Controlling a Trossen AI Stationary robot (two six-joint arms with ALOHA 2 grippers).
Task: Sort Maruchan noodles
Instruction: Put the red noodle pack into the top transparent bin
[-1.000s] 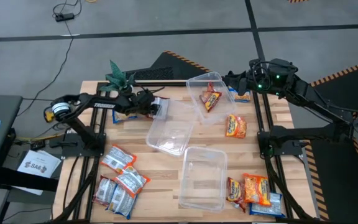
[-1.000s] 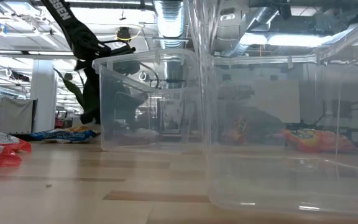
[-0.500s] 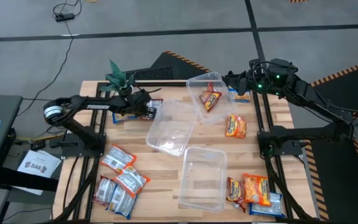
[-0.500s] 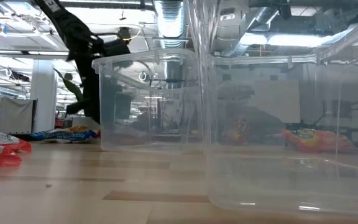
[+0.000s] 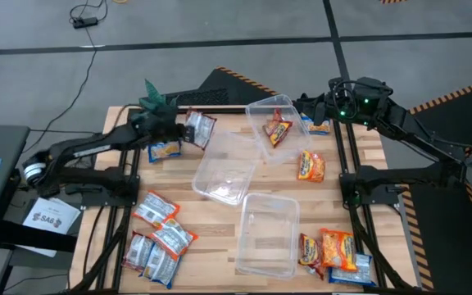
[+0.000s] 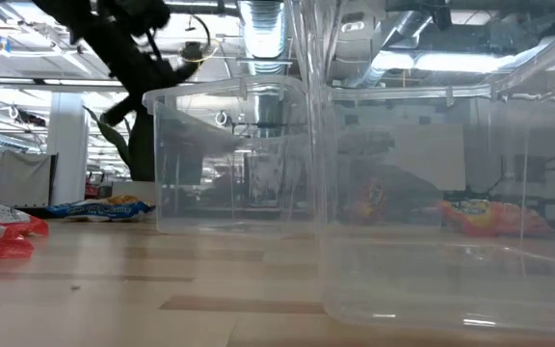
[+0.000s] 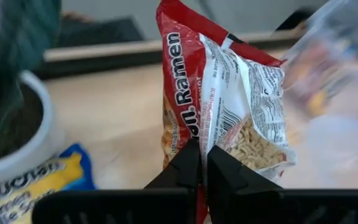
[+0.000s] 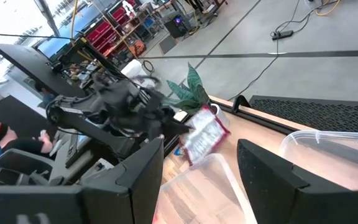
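Note:
My left gripper is shut on a red-and-silver Maruchan noodle packet, held above the table's far left, beside a potted plant. A blue-and-yellow packet lies flat on the table under the arm. My right gripper hangs open over the far right, above a clear tub with a red packet in it; nothing is between its fingers. More packets lie near left and near right. My left gripper pinches the packet's near edge between its two fingers. The fingers come from the table's left, slanting down. The packet sticks out past the fingertips, standing on edge and lifted clear of the table.
Two more clear tubs stand at mid table and near the front edge. An orange packet lies right of centre, and a blue one lies under my right arm. In the low view the tub walls fill the middle and right of the picture.
My left gripper has shut on the red-and-silver packet beside the middle tub. It has then risen and drawn back a little toward the table's far left. The packet has gone up with it and now hangs clear of the table.

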